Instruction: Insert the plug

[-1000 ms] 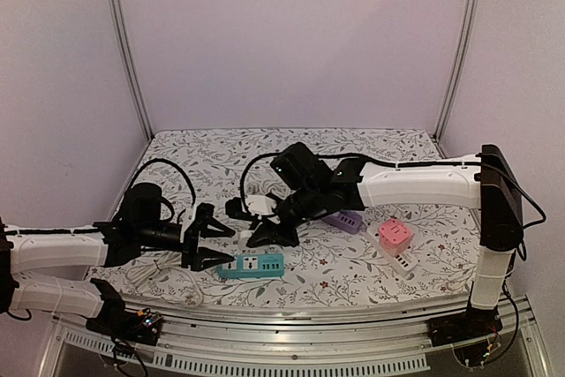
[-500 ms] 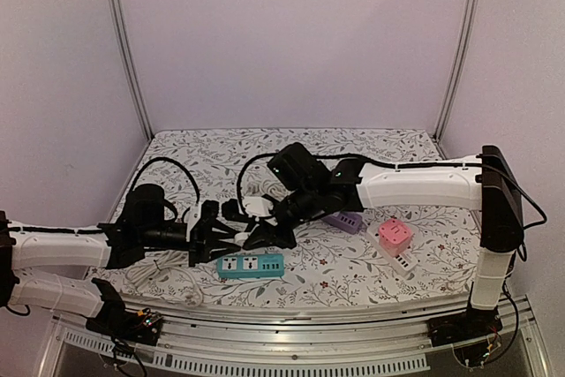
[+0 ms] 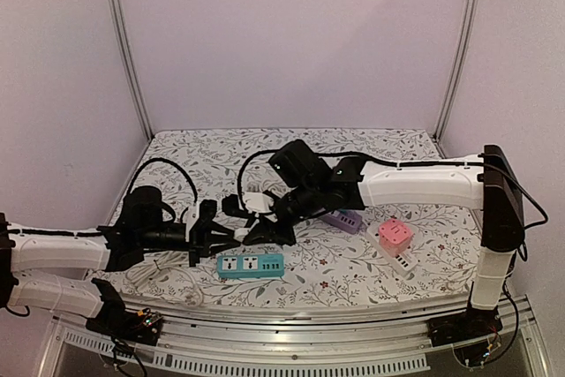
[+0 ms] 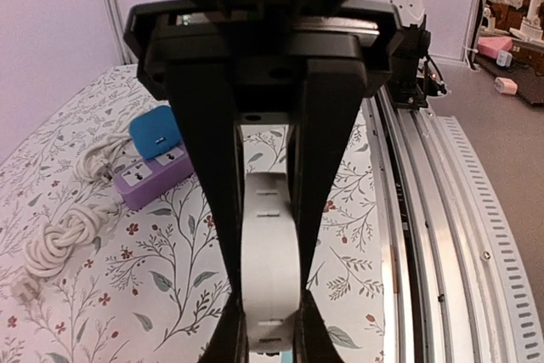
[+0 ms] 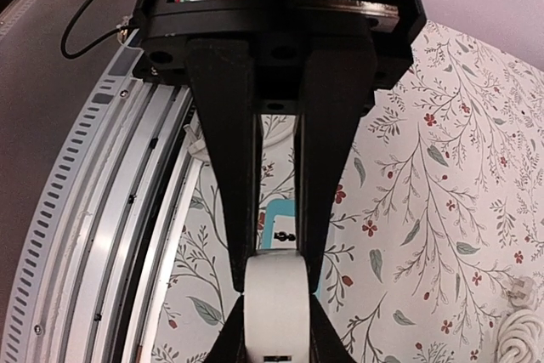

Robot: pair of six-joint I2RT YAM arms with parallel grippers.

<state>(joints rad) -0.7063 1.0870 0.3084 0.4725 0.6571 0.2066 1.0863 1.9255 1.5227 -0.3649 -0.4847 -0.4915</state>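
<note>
1. The left hand (image 4: pixel 270 329) is closed on a white plug (image 4: pixel 270 248). Its two black fingers (image 4: pixel 208 210) press the plug's flat sides, and the plug fills the narrow gap between them.
2. The right hand (image 5: pixel 276 325) is also clamped on the white plug, whose rounded end sits between its fingertips in the right wrist view.
3. From above, the two hands meet tip to tip over the near middle of the table (image 3: pixel 291 152), the left reaching in from the left and the right coming from the far right.
4. A teal power strip (image 3: pixel 251 264) lies flat on the table just below and slightly nearer than the two hands. In the right wrist view a piece of it shows between the fingers, beyond the plug. I cannot tell whether the plug touches it.
5. A purple power strip (image 4: pixel 157 178) lies ahead of the left hand and off to its left, with a blue block (image 4: pixel 155 131) just beyond it.
6. A coiled white cord (image 4: pixel 59 240) rests on the table, left of the left hand's fingers.
7. A pink cube socket (image 3: pixel 394 234) stands well to the right of the right hand, with a white power strip (image 3: pixel 404 262) just in front of it.
</note>
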